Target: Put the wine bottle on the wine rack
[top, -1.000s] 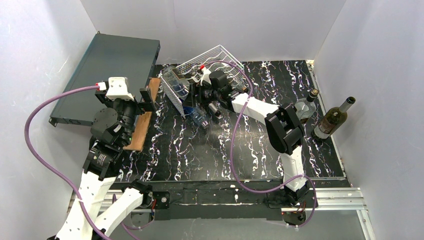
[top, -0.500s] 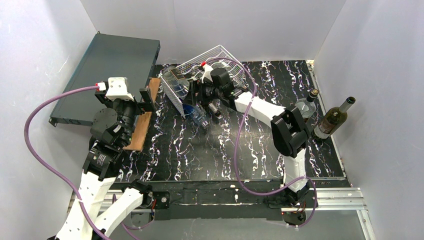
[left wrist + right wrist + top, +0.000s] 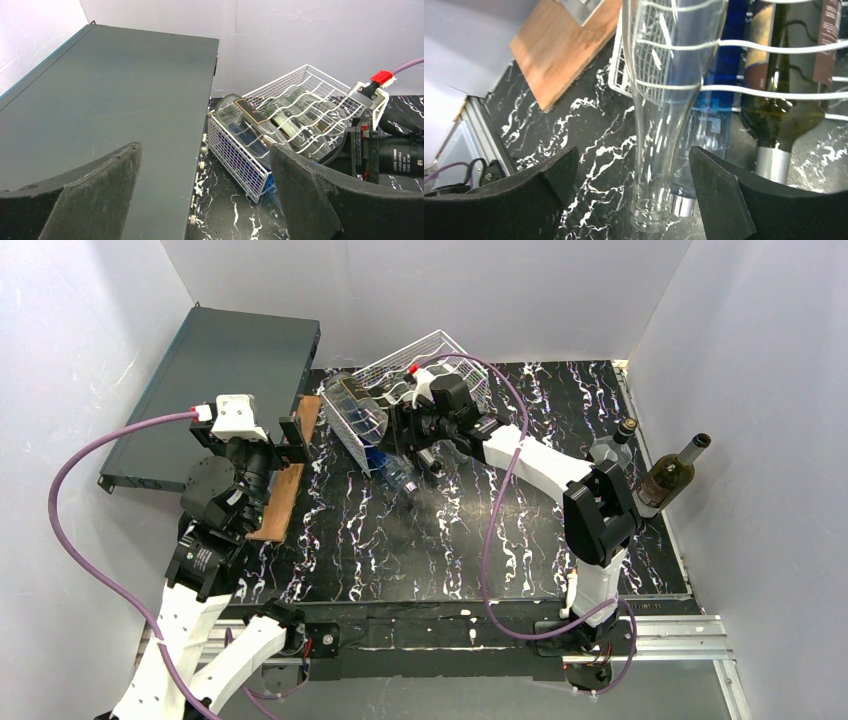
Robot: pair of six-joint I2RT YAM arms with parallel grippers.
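Note:
The white wire wine rack (image 3: 425,365) sits tilted at the table's back middle, with several bottles lying in it. It also shows in the left wrist view (image 3: 300,107). A clear wine bottle (image 3: 664,85) lies in the rack, its neck poking out between the fingers of my right gripper (image 3: 634,155). Those jaws stand wide open on either side of the neck and do not touch it. In the top view my right gripper (image 3: 410,435) is at the rack's front. My left gripper (image 3: 205,147) is open and empty, left of the rack.
A flat dark grey box (image 3: 225,380) lies at the back left, with a wooden board (image 3: 285,480) beside it. A clear bottle (image 3: 610,452) and a dark green bottle (image 3: 665,480) stand at the right wall. A blue bottle (image 3: 719,75) and a dark bottle (image 3: 781,110) lie in the rack.
My right arm's elbow has swung to the right and its wrist has shifted slightly right at the rack's front. The left arm has not moved.

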